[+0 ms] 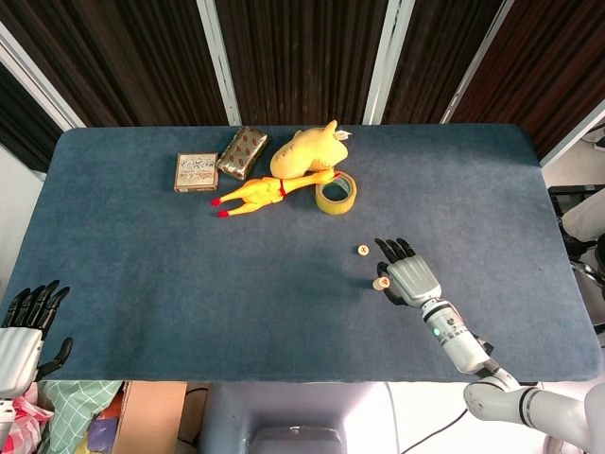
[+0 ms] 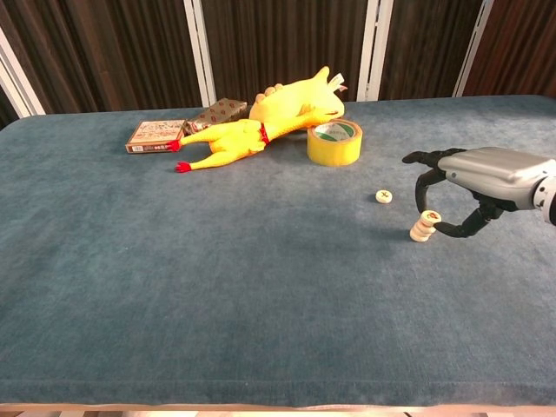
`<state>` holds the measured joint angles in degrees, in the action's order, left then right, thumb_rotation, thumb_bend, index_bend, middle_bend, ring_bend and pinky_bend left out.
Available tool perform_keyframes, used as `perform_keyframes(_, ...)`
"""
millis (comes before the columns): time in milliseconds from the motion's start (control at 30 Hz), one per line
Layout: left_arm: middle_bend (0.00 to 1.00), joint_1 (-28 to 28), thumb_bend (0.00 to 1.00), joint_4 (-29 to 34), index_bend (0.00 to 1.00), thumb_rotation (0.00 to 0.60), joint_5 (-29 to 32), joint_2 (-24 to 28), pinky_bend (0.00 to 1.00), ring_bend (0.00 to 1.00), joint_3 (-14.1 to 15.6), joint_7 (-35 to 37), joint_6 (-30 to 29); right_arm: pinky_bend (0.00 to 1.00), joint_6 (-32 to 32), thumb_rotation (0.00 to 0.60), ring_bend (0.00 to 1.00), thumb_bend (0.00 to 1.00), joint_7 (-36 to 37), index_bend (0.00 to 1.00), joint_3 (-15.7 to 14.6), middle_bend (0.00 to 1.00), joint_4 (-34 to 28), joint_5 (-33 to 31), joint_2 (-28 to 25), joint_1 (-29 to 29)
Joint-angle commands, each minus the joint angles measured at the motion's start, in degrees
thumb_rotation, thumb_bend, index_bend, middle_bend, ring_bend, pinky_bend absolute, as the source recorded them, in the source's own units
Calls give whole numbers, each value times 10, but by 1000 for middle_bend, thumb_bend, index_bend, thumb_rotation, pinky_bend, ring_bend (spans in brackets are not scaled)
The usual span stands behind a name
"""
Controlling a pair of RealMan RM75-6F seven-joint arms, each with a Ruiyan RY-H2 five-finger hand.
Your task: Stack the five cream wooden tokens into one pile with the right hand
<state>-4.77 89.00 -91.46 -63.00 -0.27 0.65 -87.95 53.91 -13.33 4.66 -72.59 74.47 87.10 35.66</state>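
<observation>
On the blue table [image 1: 189,284] we see the right hand [image 1: 408,277] held palm down just above the cloth, its forearm running back toward the near right corner. In the chest view the hand [image 2: 473,178] is level, its fingers [image 2: 423,162] arched forward and downward and its thumb [image 2: 459,229] curled beneath them, the two a little apart. The pile [image 2: 422,228] of cream tokens stands in that opening. The top token [image 2: 430,216] sits off-centre on the pile, toward the hand, and lies right at the fingertips; we cannot tell whether the hand pinches it or merely touches it. From the head view the pile [image 1: 382,283] shows at the left edge of the hand, partly under the fingers.

One lone token [image 1: 363,251] lies flat on the cloth just beyond the pile, toward the tape roll [image 1: 336,193], apart from the fingers; in the chest view it [image 2: 383,196] is left of and behind the pile.

Beyond the tape roll lie a yellow plush duck [image 1: 307,151], a rubber chicken [image 1: 260,193] and two small boxes [image 1: 196,171].

The left hand [image 1: 24,331] hangs off the table's near left corner, far from the pile, its dark fingers apart and nothing in them.
</observation>
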Motion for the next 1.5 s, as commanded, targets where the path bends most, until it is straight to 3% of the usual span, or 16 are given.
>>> perform_keyframes(33, 0, 0, 403, 0, 0, 600, 0, 0, 5, 0, 0, 0, -1, 0, 2, 600, 0, 512, -3, 590, 0, 81, 1, 1, 2, 0)
perform_keyframes(600, 0, 2, 404, 0, 0, 600, -2, 1, 5, 0, 0, 4, -5, 0, 7, 600, 0, 512, -14, 490, 6, 85, -21, -10, -15, -7)
perform_keyframes(800, 0, 1, 404, -1, 0, 600, 0, 1, 5, 0, 0, 4, -2, 0, 5, 600, 0, 511, 43, 484, 56, 85, -20, -47, -25, 0)
perform_keyframes(933, 0, -2, 404, 0, 0, 600, 1, -1, 5, 0, 0, -2, 4, 0, -40, 600, 0, 511, 62, 495, 109, 85, 27, -123, 0, 33)
perform_keyframes(1033, 0, -3, 403, 1, 0, 600, 2, -3, 5, 0, -1, -7, 7, 0, -74, 600, 0, 494, 45, 497, 125, 85, 60, -166, 21, 60)
perform_keyframes(1267, 0, -8, 402, 1, 0, 600, 12, -4, 5, 0, -4, -9, 17, 0, -80, 600, 0, 429, -32, 500, 128, 85, 139, -208, 99, 111)
perform_keyframes(1500, 0, -7, 402, 0, 0, 600, 17, -1, 5, 0, -6, -2, 16, 0, -94, 600, 0, 424, -71, 510, 119, 85, 173, -226, 135, 134)
